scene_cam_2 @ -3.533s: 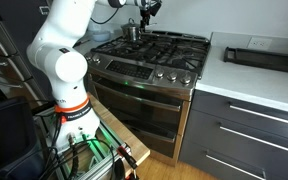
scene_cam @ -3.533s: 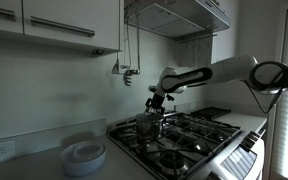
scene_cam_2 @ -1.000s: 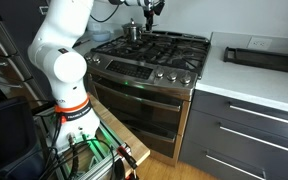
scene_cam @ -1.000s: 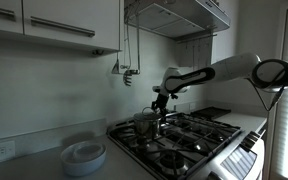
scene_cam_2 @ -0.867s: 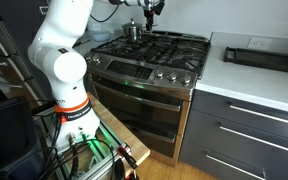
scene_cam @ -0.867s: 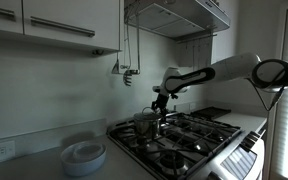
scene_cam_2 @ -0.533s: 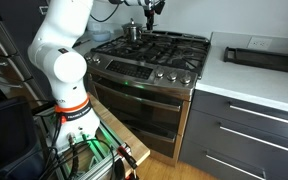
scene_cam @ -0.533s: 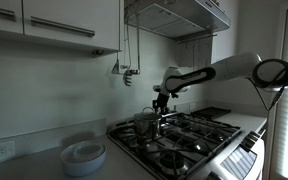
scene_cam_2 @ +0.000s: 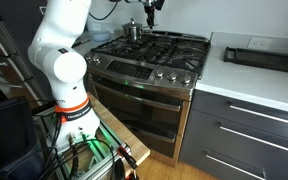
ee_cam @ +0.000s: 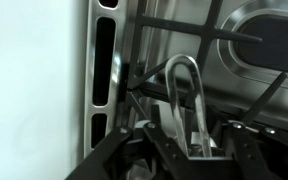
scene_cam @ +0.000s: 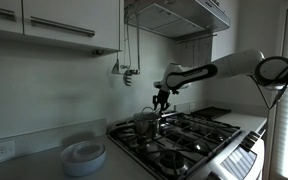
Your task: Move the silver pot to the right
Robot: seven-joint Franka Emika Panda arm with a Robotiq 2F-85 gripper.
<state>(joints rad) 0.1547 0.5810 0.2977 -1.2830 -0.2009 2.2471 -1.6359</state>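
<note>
The silver pot [scene_cam: 147, 125] stands on the back burner at the stove's wall-side end, also seen in an exterior view as the small steel pot [scene_cam_2: 132, 31]. My gripper [scene_cam: 160, 101] hangs just above it and slightly to one side, clear of the lid; it shows at the top edge of the other exterior view as the gripper [scene_cam_2: 149, 8]. In the wrist view the pot's looped metal handle [ee_cam: 184, 88] rises between the dark fingers, which stand apart on either side without touching it. The gripper [ee_cam: 187, 142] is open and holds nothing.
Black stove grates [scene_cam: 189, 135] extend away from the pot across the burners [scene_cam_2: 159, 48]. Stacked white bowls [scene_cam: 84, 155] sit on the counter beside the stove. A dark tray [scene_cam_2: 264, 57] lies on the far counter. A range hood [scene_cam: 174, 15] hangs overhead.
The jaws have partly closed and the gripper has lifted slightly. The pot has stayed on its burner.
</note>
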